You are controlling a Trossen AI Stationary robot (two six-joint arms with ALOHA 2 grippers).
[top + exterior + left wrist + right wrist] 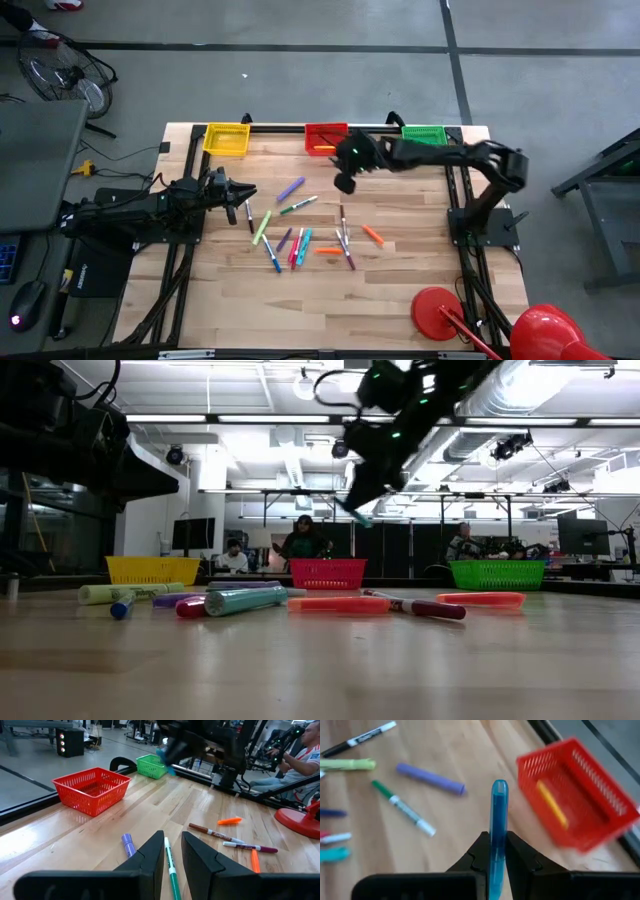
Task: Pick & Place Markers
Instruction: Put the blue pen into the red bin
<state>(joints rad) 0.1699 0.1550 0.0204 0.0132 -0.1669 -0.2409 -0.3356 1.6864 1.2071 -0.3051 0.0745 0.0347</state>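
Above the worktop, high view: the right hand (pixel 346 180) hangs near the red basket (pixel 325 137); other markers (pixel 300 240) lie scattered mid-worktop (pixel 400 290).
Low view: the right hand is well clear of the surface, a blue marker (pixel 358 514) poking from it.
Left wrist view: the left hand (pixel 172 852) waits over a green marker (pixel 172 872), fingers slightly apart, holding nothing.
Right wrist view: fingers clamped on the blue marker; one yellow marker (pixel 551 804) already lies in the basket.
Doing it well: centre the hand over a basket before letting go, staying above its rim.

No legible text, labels or signs.
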